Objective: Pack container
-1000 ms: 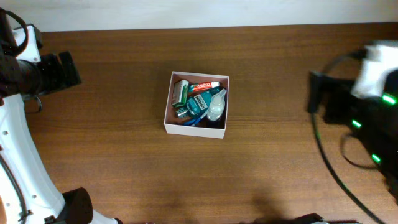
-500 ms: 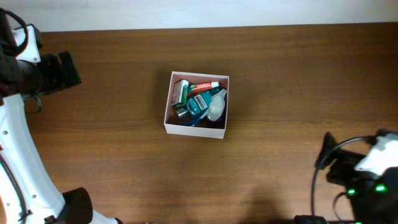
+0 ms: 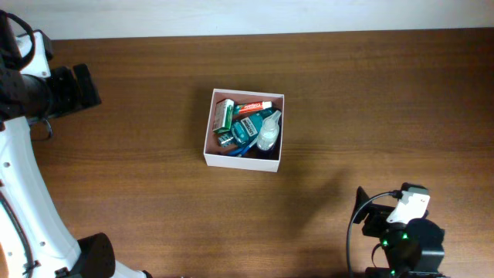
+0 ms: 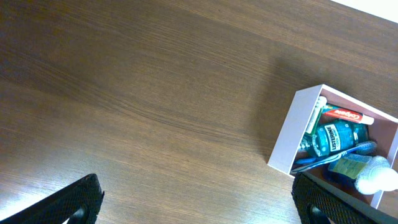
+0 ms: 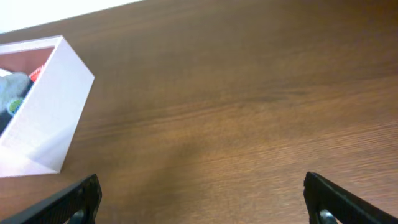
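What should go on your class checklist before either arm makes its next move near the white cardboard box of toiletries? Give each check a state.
1. The square white cardboard box sits flat on the brown wooden table: ok.
2. The red-and-white toothpaste tube and the teal mouthwash bottle lie inside its walls: ok.
3. The left gripper is open and holds nothing: ok.
4. The right gripper is open and holds nothing: ok.
5. Both grippers are apart from the box: ok.
6. The contents sit below the rim: cannot tell.
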